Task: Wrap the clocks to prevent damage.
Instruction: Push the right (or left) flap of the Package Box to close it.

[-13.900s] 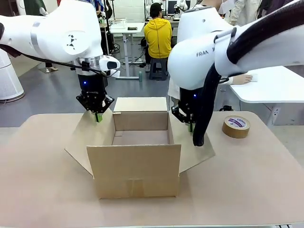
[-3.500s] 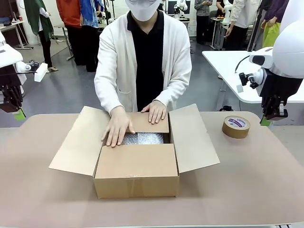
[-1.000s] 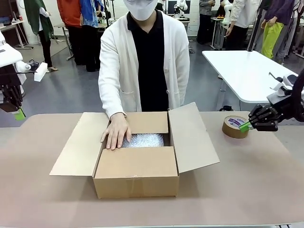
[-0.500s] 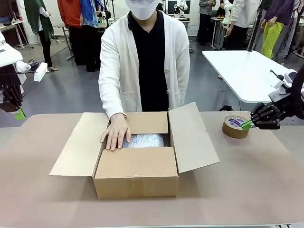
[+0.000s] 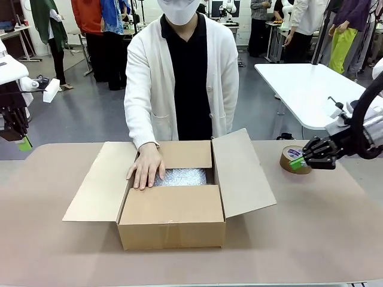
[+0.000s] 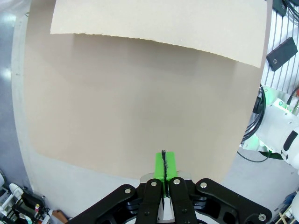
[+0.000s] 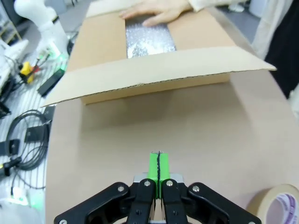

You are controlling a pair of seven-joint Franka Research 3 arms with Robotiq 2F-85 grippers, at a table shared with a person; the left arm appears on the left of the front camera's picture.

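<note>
Front view: open cardboard box [image 5: 172,215] mid-table, left and right flaps out, near and far flaps folded in. Bubble wrap [image 5: 182,177] near the box top, seen in the gap between the folded flaps. Person's hand [image 5: 145,170] flat on the box's far left corner, fingers reaching the wrap. No bare clock to be seen; clocks likely bundled under the wrap, cannot tell for sure. Left gripper [image 5: 24,143] parked high at the table's left edge, well apart from the box, pads pressed together, nothing held. Right gripper [image 5: 297,162] low at the right, tips just in front of the tape roll [image 5: 287,155], pads together, holding nothing.

Left wrist view: green pads [image 6: 169,163] shut tight on themselves over bare table [image 6: 131,102]; one box flap [image 6: 159,23] across the top.

Right wrist view: pads [image 7: 153,164] closed, empty. Box ahead with wrap and hand at its far end. Tape roll at the bottom right corner, just beside the fingers.

Handling, as judged: wrapped bundle soft, light, springy outside, fragile inside. Best taken low and broad across the padded body, gentle squeeze, never by a loose wrap edge.
</note>
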